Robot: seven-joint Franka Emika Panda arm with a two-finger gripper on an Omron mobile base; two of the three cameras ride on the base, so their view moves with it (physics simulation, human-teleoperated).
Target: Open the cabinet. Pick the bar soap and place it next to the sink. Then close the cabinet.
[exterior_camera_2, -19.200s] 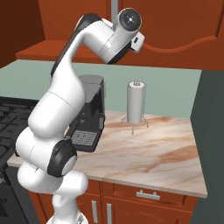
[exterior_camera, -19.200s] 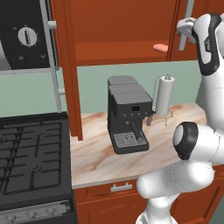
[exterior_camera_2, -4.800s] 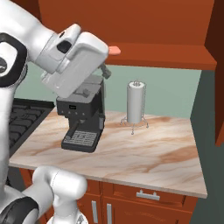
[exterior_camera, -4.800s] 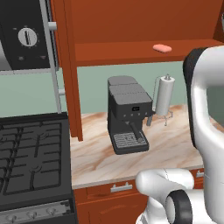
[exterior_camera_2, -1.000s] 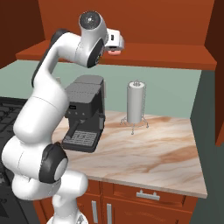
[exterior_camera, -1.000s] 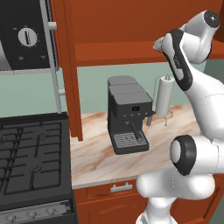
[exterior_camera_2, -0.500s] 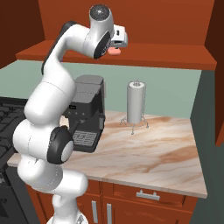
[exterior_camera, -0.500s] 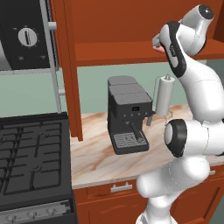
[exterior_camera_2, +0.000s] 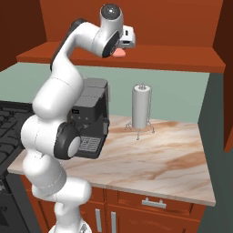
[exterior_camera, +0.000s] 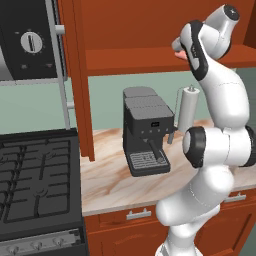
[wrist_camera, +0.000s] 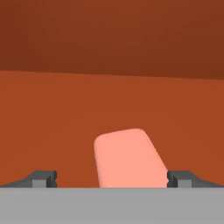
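A: What does the figure show?

B: The reddish-brown wooden wall cabinet (exterior_camera: 150, 30) stands open. On the floor of its lower compartment lies the small flat salmon-pink bar soap (wrist_camera: 129, 157). The white arm's two-finger gripper (wrist_camera: 112, 178) is raised to that level, its dark fingertips (wrist_camera: 43, 178) spread wide on either side of the bar, clamped on nothing.

A: What has changed?

B: Some seconds ago the hand hung well short of the cabinet, in front of the boxy black coffee machine (exterior_camera_2: 93, 118). Since then it has swung up and forward to the soap, which has not shifted. The jaws were already apart and remain so.

A: And the significance for the task?

B: The door step appears done, and the reach is nearly complete. The bar sits between the tips, so closing on it seems next. Whether the pads touch it cannot be told. The white paper-towel roll (exterior_camera_2: 141, 108) on the marbled countertop (exterior_camera_2: 173, 159) stands below.
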